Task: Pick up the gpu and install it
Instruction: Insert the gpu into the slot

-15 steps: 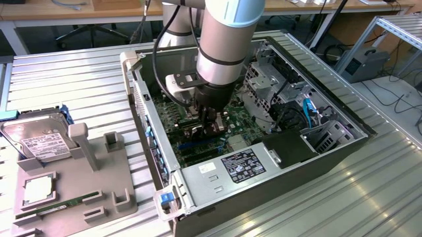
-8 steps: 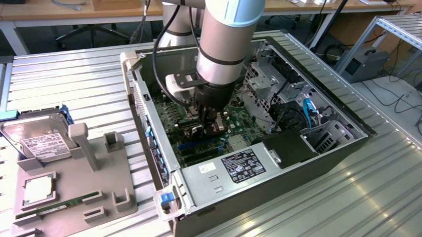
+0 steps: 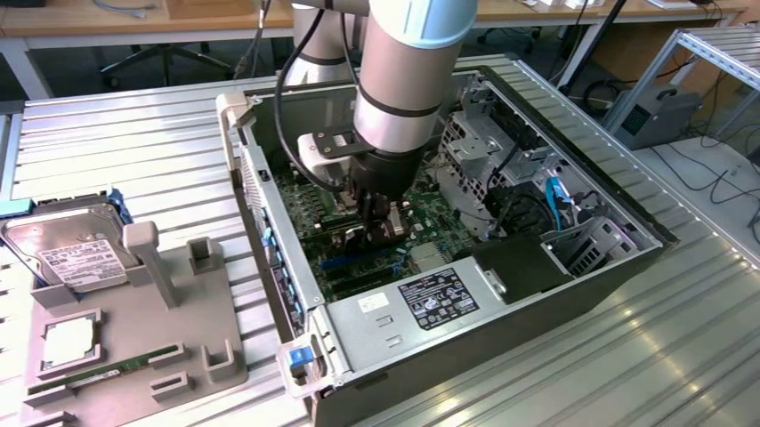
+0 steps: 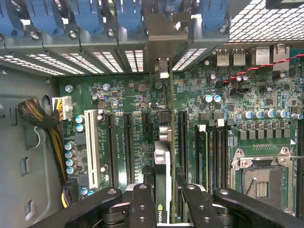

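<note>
1. A ribbed metal table [image 3: 142, 151] carries an open computer case [image 3: 499, 329]. A grey fixture [image 3: 131, 329] with a hard drive [image 3: 66, 253] sits on the exterior view's left.
2. My gripper [image 4: 164, 192] is down inside the case, clamped on the gpu [image 4: 161, 161], with a black finger [image 4: 142, 199] against each face.
3. The gpu stands on edge over the green motherboard [image 4: 128, 95], its far end meeting the case's vented rear wall beneath the blue clips [image 4: 85, 14].
4. Room is tight: long black slots [image 4: 128, 147] run close on both sides, while the white slot [image 4: 91, 147] and the processor socket [image 4: 259, 180] lie farther out.
5. I cannot tell whether the card's lower edge is seated.
</note>
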`<state>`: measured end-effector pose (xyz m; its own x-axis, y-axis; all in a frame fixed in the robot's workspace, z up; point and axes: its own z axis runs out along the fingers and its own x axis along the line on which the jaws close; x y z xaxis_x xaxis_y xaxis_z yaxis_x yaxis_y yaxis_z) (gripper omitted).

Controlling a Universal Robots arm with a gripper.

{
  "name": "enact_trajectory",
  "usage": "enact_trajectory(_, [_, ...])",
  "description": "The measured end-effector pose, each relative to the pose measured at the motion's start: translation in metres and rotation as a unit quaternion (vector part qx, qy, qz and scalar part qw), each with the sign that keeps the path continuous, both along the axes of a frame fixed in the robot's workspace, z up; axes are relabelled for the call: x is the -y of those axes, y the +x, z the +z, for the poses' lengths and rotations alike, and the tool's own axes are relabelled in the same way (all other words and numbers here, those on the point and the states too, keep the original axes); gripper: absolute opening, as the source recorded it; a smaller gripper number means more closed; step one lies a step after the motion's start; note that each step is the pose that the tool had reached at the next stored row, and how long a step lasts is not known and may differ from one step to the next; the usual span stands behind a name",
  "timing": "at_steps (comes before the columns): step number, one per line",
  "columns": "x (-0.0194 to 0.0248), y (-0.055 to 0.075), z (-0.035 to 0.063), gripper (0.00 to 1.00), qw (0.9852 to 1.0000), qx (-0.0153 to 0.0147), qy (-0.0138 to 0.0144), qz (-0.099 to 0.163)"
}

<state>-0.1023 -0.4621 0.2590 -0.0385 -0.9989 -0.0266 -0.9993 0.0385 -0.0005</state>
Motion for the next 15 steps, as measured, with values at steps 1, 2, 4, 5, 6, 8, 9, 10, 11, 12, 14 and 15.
enact_trajectory(1, [0.0, 0.0, 0.0, 0.27, 1.0, 0.0, 0.0, 0.0])
enact_trajectory(2, [0.0, 0.0, 0.0, 0.27, 1.0, 0.0, 0.0, 0.0])
enact_trajectory(4, [0.0, 0.0, 0.0, 0.27, 1.0, 0.0, 0.0, 0.0])
enact_trajectory(5, [0.0, 0.0, 0.0, 0.27, 1.0, 0.0, 0.0, 0.0])
enact_trajectory(6, [0.0, 0.0, 0.0, 0.27, 1.0, 0.0001, 0.0, 0.0])
enact_trajectory(8, [0.0, 0.0, 0.0001, 0.27, 1.0, 0.0001, 0.0001, 0.003])
enact_trajectory(9, [0.0, 0.0, 0.0003, 0.27, 1.0, 0.0001, 0.0001, 0.005])
enact_trajectory(10, [0.0, 0.0, 0.0004, 0.27, 1.0, 0.0001, 0.0001, 0.007])
enact_trajectory(11, [0.0, 0.0, 0.0005, 0.27, 0.9999, 0.0, 0.0001, 0.011])
enact_trajectory(12, [-0.0001, 0.0, 0.0006, 0.27, 0.9999, 0.0001, 0.0001, 0.016])
enact_trajectory(14, [0.0, 0.0, 0.0006, 0.27, 0.9997, 0.0, 0.0, 0.022])
enact_trajectory(15, [0.0, 0.0, 0.0006, 0.27, 0.9997, 0.0, 0.0, 0.023])
